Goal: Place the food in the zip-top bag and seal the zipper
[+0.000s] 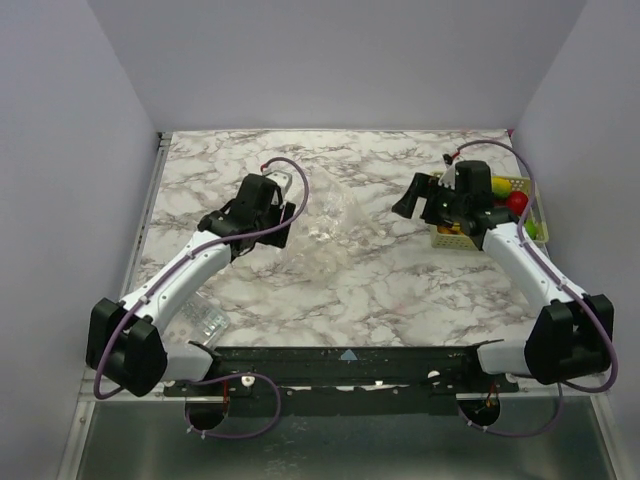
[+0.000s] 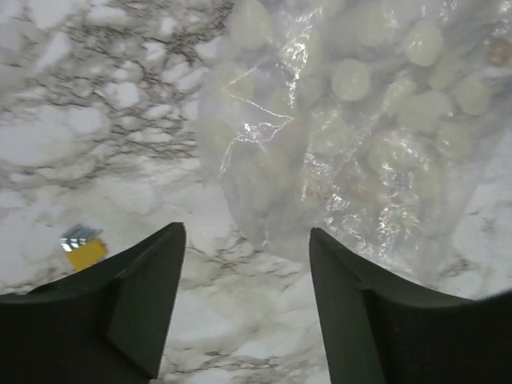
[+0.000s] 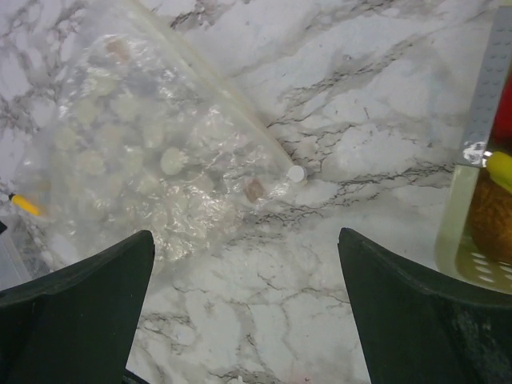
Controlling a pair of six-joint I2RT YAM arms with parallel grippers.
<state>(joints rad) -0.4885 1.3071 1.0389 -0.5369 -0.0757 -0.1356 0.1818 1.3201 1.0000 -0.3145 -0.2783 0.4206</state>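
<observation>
The zip-top bag (image 1: 335, 228) lies crumpled and clear on the marble table between my two arms. In the left wrist view the zip-top bag (image 2: 352, 120) fills the upper right, and my left gripper (image 2: 246, 232) stands open just short of its near edge, holding nothing. The right wrist view shows the zip-top bag (image 3: 152, 152) with its zipper (image 3: 228, 104) running diagonally to a small white end piece (image 3: 296, 173). My right gripper (image 3: 246, 234) is wide open over bare marble. The food (image 1: 517, 201), red, yellow and green, sits in a basket at the right.
The pale yellow basket (image 1: 447, 238) stands at the table's right edge, right behind my right gripper (image 1: 412, 195); its wall (image 3: 480, 104) shows at the right of the right wrist view. A small clear packet (image 1: 205, 320) lies beside the left arm. A small yellow tag (image 2: 82, 250) lies on the marble.
</observation>
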